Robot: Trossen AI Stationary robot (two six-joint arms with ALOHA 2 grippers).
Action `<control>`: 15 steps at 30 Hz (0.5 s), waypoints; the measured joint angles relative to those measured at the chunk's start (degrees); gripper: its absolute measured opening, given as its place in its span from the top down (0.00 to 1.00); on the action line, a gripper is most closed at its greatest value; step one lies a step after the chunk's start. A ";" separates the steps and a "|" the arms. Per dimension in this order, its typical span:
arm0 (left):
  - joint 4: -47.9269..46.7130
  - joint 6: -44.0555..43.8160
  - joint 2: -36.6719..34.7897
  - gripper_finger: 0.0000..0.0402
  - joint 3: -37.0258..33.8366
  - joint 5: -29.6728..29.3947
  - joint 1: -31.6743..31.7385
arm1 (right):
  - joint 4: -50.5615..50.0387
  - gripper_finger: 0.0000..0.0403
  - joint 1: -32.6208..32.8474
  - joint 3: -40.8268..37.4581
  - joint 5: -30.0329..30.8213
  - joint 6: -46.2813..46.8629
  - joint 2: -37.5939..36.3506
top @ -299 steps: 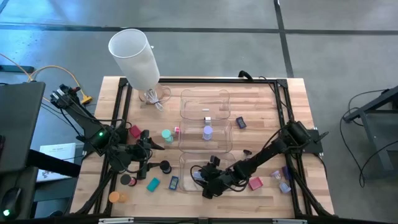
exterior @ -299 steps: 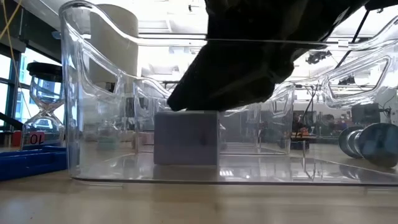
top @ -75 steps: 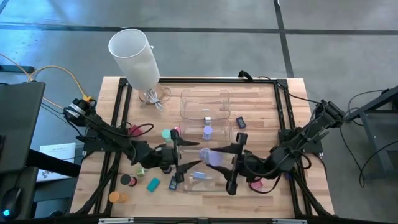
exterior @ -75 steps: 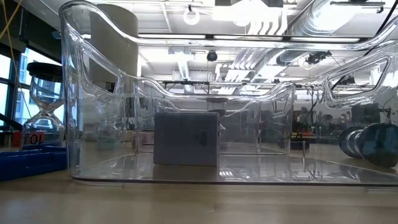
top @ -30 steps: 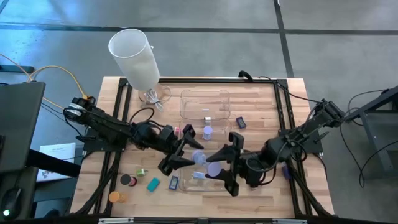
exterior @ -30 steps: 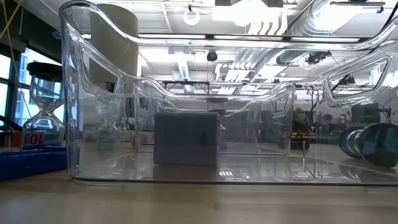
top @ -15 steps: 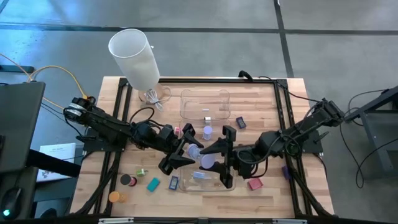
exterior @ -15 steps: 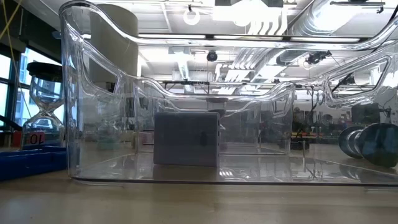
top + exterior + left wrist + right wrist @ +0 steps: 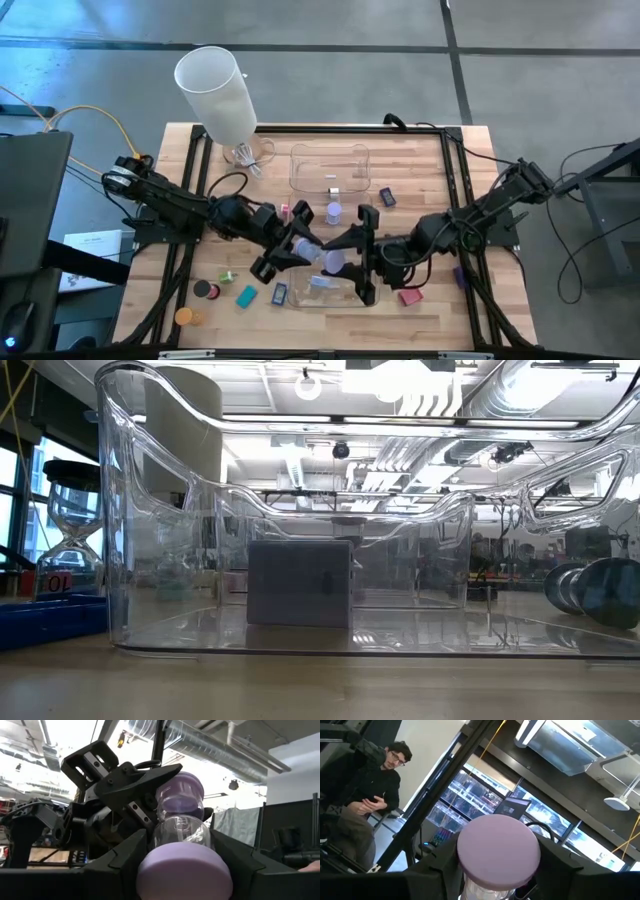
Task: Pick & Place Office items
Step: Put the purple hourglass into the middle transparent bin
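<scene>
High view: lilac hourglass (image 9: 322, 256) is off the table, lying roughly level over the near clear tray (image 9: 368, 298), mid-table, bridged between both arms. Left gripper (image 9: 303, 250) comes in from the left; the left wrist view shows its fingers (image 9: 125, 857) clenched on either side of the near lilac cap, with the glass bulb and far cap beyond. Right gripper (image 9: 347, 262) comes in from the right, grasping the other cap; the right wrist view shows that cap seated between its own fingers (image 9: 432, 870). So both pincers are on the one hourglass, one per end. Under it in the near tray lies a pale blue piece (image 9: 320, 283); the low view shows a grey-lilac block (image 9: 300, 582) standing on that tray's floor. A lilac cylinder (image 9: 333, 211) sits in the middle tray. Loose on the wood: pink block (image 9: 410, 296) right of the near tray; teal rectangle (image 9: 246, 295), dark rectangle (image 9: 279, 293), black cylinder (image 9: 204, 289) and orange cylinder (image 9: 184, 316) to its left. White lamp shade (image 9: 215, 90) stands at the far left corner.
</scene>
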 joint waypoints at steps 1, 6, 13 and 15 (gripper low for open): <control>0.00 -0.03 0.00 0.54 0.00 -0.01 -0.17 | 0.00 0.55 0.00 0.00 0.06 0.00 0.00; -0.56 -0.70 0.00 0.54 0.00 -0.85 -0.33 | -0.24 0.45 0.40 0.00 2.41 -1.20 0.00; -2.34 -0.63 0.10 0.54 -0.02 -1.25 -0.33 | -0.26 0.22 5.18 0.00 15.48 -7.38 0.00; -2.89 -0.60 0.10 0.54 -0.02 -1.03 -0.35 | -0.24 0.18 7.51 0.00 20.05 -10.49 0.00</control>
